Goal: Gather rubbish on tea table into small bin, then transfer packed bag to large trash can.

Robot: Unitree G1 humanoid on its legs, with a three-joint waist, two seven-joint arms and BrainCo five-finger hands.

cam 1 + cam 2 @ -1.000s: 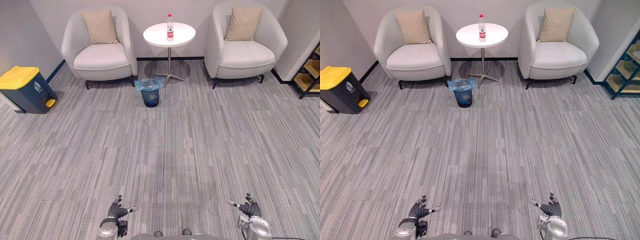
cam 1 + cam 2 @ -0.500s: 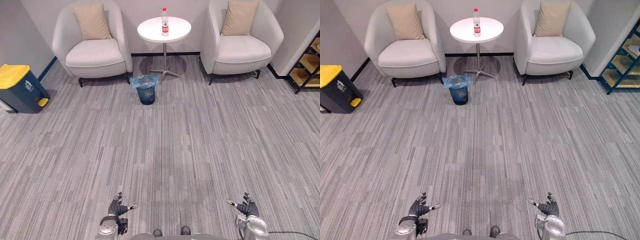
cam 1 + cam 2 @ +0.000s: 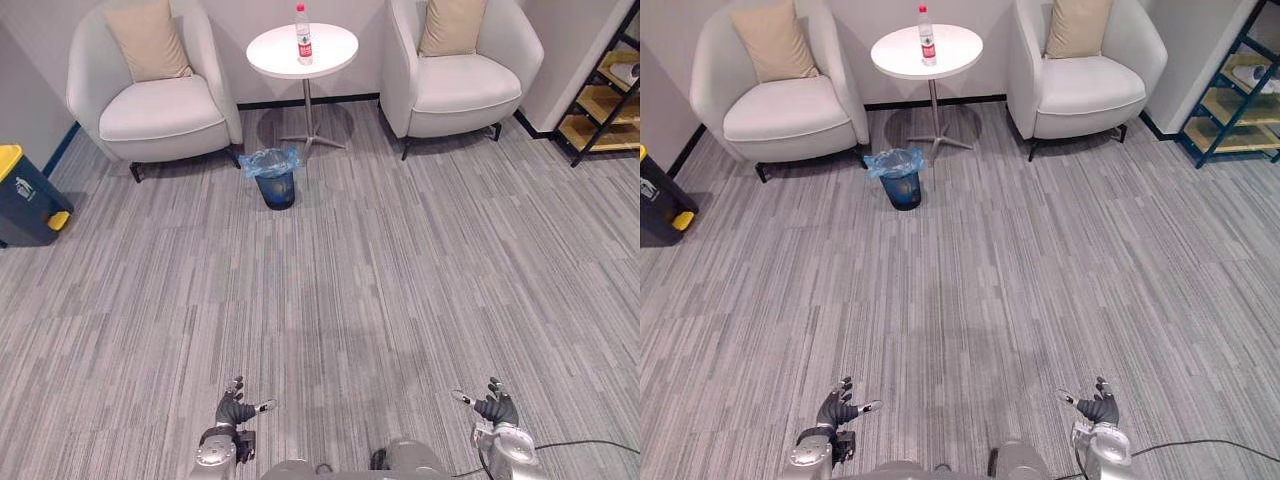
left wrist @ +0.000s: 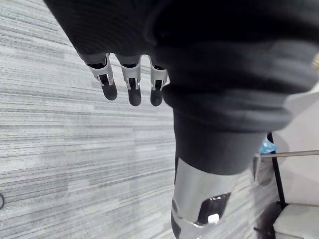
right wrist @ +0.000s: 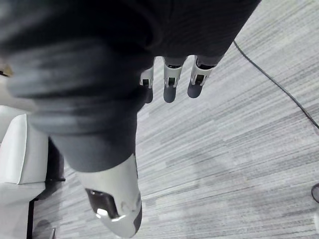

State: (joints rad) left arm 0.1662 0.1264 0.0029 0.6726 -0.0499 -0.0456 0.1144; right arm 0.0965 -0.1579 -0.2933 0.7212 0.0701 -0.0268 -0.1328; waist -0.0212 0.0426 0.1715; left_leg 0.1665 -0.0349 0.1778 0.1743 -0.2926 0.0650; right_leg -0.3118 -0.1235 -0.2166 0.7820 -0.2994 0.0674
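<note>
A clear plastic bottle [image 3: 303, 19] with a red label stands upright on the round white tea table [image 3: 320, 55] at the far end of the room. On the carpet in front of the table sits the small dark bin [image 3: 273, 178], lined with a blue bag. The large dark trash can with a yellow lid [image 3: 24, 190] stands at the far left edge. My left hand [image 3: 234, 410] and right hand [image 3: 493, 407] hang low at the near edge, both open and holding nothing, far from the table.
Two white armchairs [image 3: 150, 100] [image 3: 455, 80] with beige cushions flank the table. A dark shelf unit [image 3: 605, 100] stands at the far right. Grey striped carpet [image 3: 350, 280] stretches between me and the furniture.
The whole picture has shifted left and slightly up: the camera has moved. Both hands stay low and open as before.
</note>
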